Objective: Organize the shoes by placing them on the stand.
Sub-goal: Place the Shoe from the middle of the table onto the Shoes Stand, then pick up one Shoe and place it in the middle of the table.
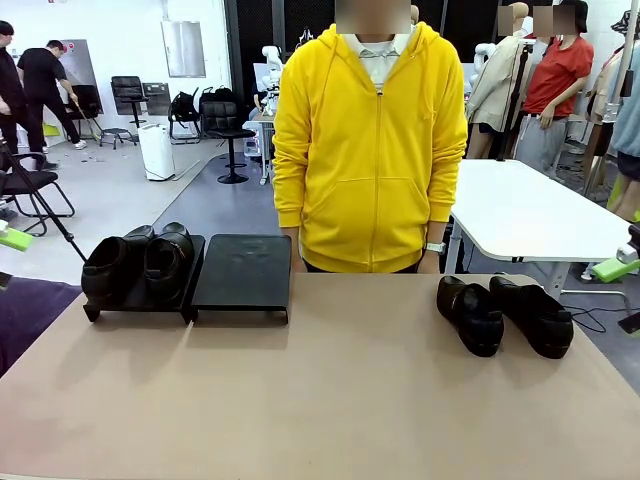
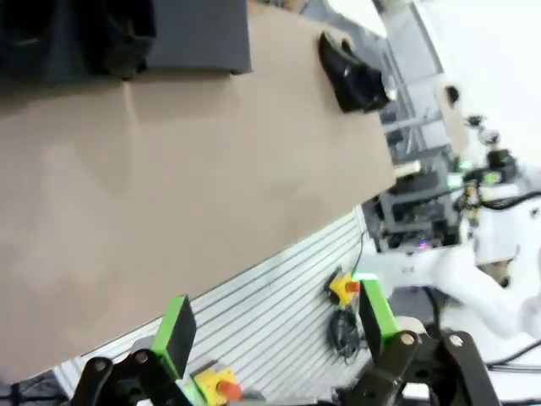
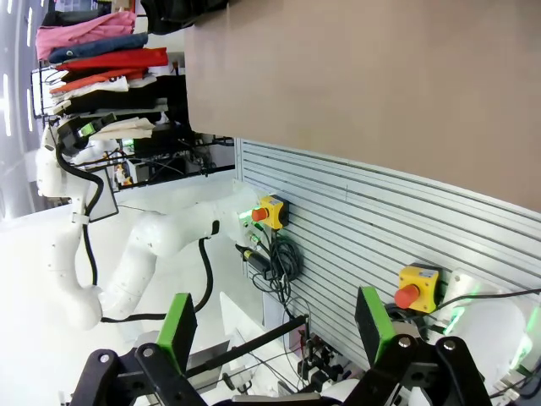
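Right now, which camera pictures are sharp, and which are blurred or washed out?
Front view: sharp, evenly lit, soft shadows under the shoes and stand. Left wrist view: blurred throughout, washed out at upper right. Right wrist view: crisp, but glaring white at left.

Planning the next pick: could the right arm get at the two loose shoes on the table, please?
Probably yes: the shoes lie unobstructed on the table on its side, and the right end effector is open, empty.
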Motion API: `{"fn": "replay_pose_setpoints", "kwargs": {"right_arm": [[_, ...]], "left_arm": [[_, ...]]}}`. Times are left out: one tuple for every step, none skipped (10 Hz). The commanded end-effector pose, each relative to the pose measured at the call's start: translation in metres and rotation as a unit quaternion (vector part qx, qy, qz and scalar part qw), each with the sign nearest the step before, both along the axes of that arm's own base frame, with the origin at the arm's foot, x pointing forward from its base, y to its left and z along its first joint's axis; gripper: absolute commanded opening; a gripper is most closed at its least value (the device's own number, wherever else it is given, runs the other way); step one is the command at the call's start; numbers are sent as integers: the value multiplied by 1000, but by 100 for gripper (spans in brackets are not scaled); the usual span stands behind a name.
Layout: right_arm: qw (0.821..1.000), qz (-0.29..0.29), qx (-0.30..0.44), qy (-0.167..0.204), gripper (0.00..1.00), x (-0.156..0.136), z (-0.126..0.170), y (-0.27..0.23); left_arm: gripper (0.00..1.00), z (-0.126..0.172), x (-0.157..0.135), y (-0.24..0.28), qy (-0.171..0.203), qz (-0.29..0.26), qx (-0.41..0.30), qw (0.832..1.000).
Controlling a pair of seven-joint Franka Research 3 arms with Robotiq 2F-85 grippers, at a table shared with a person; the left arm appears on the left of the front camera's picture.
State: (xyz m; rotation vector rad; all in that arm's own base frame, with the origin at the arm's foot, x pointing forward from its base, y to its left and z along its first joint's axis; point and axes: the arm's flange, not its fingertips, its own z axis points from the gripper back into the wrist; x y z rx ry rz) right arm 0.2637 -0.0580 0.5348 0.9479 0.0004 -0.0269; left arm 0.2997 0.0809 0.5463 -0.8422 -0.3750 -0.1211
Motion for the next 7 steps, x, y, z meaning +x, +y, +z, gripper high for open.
{"fn": "replay_pose_setpoints", "kwargs": {"right_arm": [[1000, -1, 14, -2, 100, 2, 5, 1], [1000, -1, 14, -2, 100, 2, 5, 1], [1000, -1, 14, -2, 100, 2, 5, 1], [1000, -1, 14, -2, 100, 2, 5, 1], [1000, -1, 14, -2, 100, 2, 5, 1], [1000, -1, 14, -2, 100, 2, 5, 1], [1000, -1, 14, -2, 100, 2, 5, 1]], "left_arm": [[100, 6, 0, -8, -2, -25, 19, 1000], [100, 6, 0, -8, -2, -25, 19, 1000], [100, 6, 0, -8, -2, -25, 19, 1000], [100, 6, 0, -8, -2, -25, 19, 1000], [100, 6, 0, -8, -2, -25, 19, 1000], [100, 6, 0, -8, -2, -25, 19, 1000], [100, 6, 0, -8, -2, -25, 19, 1000]]}}
